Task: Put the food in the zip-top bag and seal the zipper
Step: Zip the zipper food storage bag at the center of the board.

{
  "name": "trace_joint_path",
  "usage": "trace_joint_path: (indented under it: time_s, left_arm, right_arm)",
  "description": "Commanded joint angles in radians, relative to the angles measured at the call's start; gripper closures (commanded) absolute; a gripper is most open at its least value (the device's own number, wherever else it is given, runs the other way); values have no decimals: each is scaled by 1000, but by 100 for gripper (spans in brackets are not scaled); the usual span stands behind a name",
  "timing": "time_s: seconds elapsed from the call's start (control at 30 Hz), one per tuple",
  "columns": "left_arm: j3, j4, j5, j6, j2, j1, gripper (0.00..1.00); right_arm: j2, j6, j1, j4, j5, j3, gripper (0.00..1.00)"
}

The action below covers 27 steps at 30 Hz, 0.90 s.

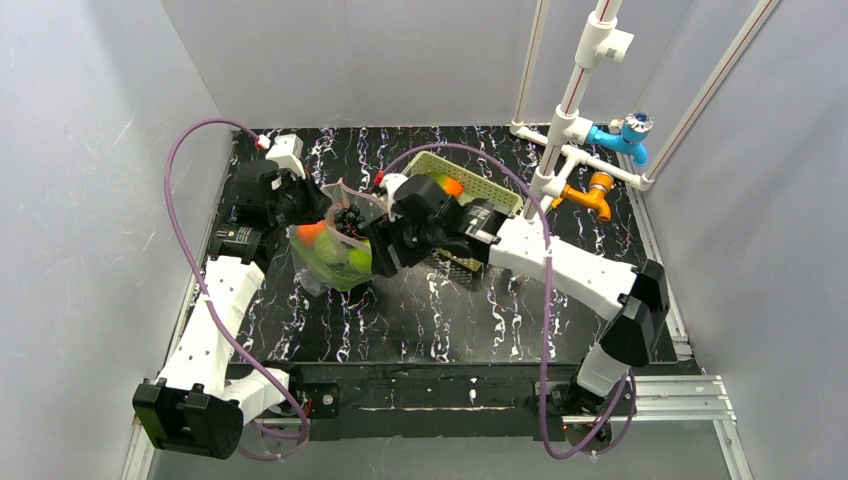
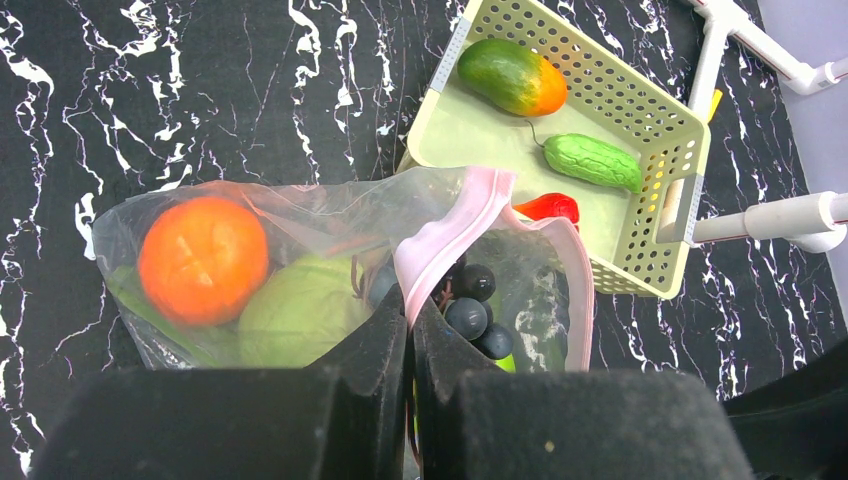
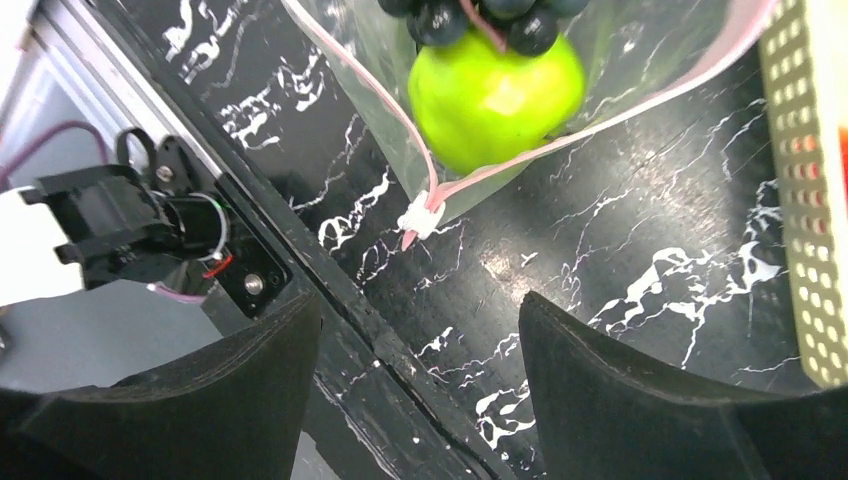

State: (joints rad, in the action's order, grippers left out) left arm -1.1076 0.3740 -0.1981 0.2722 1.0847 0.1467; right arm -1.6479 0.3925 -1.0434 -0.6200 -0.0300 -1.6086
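The clear zip-top bag (image 2: 300,205) lies on the black marbled table and holds an orange (image 2: 203,258), a pale green cabbage (image 2: 300,312) and a dark purple bunch (image 2: 470,312). My left gripper (image 2: 410,312) is shut on the pink zipper (image 2: 450,235) at the bag's mouth and holds it up. The right wrist view shows a green apple (image 3: 495,95) inside the open mouth and a white slider (image 3: 420,218) at the zipper's corner. My right gripper (image 3: 420,300) hangs open beside that corner with nothing between its fingers. Mango (image 2: 512,76), cucumber (image 2: 592,160) and a red piece (image 2: 548,206) lie in the basket.
The cream lattice basket (image 2: 640,105) stands just behind the bag's mouth, to the right. White pipes with blue and orange fittings (image 1: 600,150) rise at the back right. The table's front rail and a black mount (image 3: 150,230) show under the right gripper.
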Motion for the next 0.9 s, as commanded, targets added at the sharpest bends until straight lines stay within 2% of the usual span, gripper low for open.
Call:
trace_joint_path:
  time_s: [0.0, 0.17, 0.27, 0.4, 0.6, 0.63, 0.7, 0.77, 0.87]
  left_arm:
    - [-7, -12, 4, -2, -5, -1, 100]
    - [-9, -11, -1, 1, -6, -1, 100]
    - [-8, -10, -2, 3, -12, -1, 100]
    - [-11, -9, -5, 5, -13, -1, 100]
    - [-15, -4, -10, 20, -18, -1, 100]
    - [-12, -6, -6, 24, -20, 0, 100]
    - [-9, -9, 8, 30, -21, 2, 99]
    - [-13, -3, 33, 22, -16, 2, 93]
    - [-79, 102, 98, 10, -6, 2, 71]
  right_arm:
    - [-47, 10, -12, 81, 43, -32, 23]
    - [-141, 13, -17, 69, 81, -121, 25]
    - [-184, 15, -18, 39, 144, -185, 41]
    - [-194, -13, -31, 49, 190, -199, 56]
    - [-210, -27, -46, 73, 198, -194, 95]
    - [-210, -27, -50, 76, 216, -193, 99]
    - [-205, -26, -56, 78, 262, -189, 99]
    - [-192, -37, -58, 76, 292, -186, 99]
    - [-150, -95, -58, 74, 308, -178, 99]
